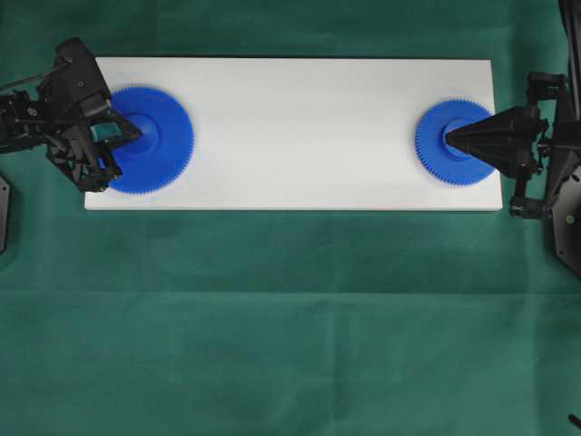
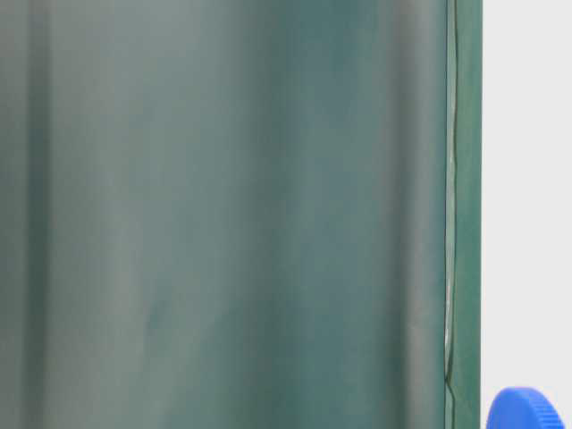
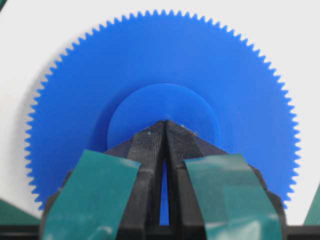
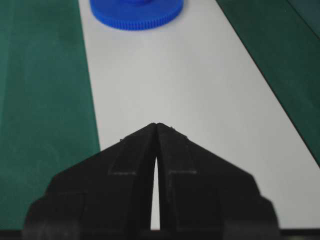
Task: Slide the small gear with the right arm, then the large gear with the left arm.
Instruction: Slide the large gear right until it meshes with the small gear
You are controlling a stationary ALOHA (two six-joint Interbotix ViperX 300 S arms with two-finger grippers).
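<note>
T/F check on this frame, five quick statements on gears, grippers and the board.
1. Both gears lie on the white board. True.
2. The large gear is at the board's right end. False: it is at the left end; the small gear is at the right end.
3. The left gripper has its fingers closed together, tips over the large gear's hub. True.
4. The right gripper is wide open. False: its fingers meet in a point, over the small gear's hub.
5. The two gears touch each other. False: bare board separates them.
</note>
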